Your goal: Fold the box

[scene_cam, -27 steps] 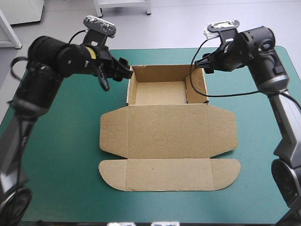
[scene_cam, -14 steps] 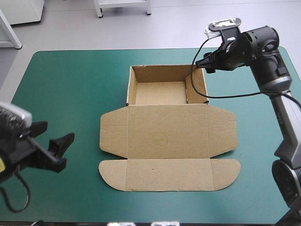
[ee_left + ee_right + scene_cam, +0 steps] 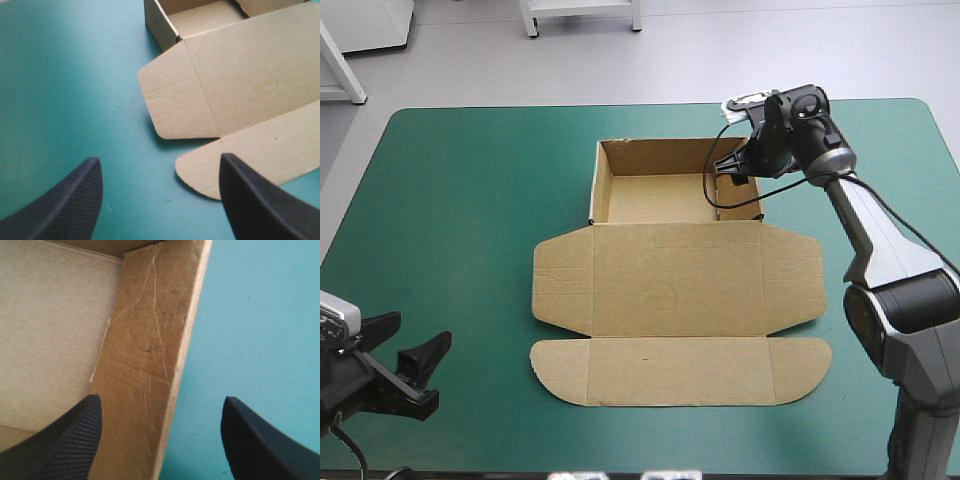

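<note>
**Tray up, lid flat**

My left pincer (image 3: pixel 425 328) hangs spread over the teal-green cover (image 3: pixel 470 200) at the near-left corner, well apart from the box (image 3: pixel 675 290) at mid-table. The tray walls stand tucked, and the lid (image 3: pixel 680 370) lies flat. My right pincer (image 3: pixel 161 399), spread, straddles the right wall (image 3: pixel 145 355).

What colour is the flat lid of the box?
The lid is plain brown; the high view shows it best.
</note>
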Available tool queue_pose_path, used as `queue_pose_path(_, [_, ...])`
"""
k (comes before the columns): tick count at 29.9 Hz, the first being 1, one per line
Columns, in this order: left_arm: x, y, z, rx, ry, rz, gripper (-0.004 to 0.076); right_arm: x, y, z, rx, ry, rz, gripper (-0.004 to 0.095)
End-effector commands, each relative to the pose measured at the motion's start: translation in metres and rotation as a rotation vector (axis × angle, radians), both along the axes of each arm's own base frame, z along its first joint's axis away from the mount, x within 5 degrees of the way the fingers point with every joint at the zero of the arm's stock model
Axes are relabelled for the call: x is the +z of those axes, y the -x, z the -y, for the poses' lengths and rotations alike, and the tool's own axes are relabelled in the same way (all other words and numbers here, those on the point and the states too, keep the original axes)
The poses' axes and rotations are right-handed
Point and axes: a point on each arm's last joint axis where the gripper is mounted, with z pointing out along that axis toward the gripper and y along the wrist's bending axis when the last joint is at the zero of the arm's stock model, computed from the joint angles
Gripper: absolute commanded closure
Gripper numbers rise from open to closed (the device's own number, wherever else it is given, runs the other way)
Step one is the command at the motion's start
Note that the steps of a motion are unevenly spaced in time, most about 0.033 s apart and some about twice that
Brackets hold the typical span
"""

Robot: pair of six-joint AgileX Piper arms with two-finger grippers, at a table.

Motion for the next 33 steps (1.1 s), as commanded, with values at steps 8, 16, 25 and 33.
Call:
queue_pose_path(8, [-0.005,-0.005,0.003,-0.001,-0.016,-0.008,0.0247,-0.013,-0.022,-0.003,-0.002,-0.013,0.086,0.0561])
queue_pose_path(16, [-0.006,-0.005,0.002,-0.001,-0.019,-0.013,0.0247,-0.015,-0.025,0.014,0.010,0.139,0.088,0.0927])
queue_pose_path(25, [-0.006,-0.005,0.002,0.000,-0.024,-0.023,0.0247,0.028,-0.012,0.127,-0.114,0.253,0.098,0.0927])
queue_pose_path(33, [-0.006,-0.005,0.002,0.000,-0.028,-0.016,0.0248,0.031,0.021,0.250,-0.320,0.297,0.090,0.0927])
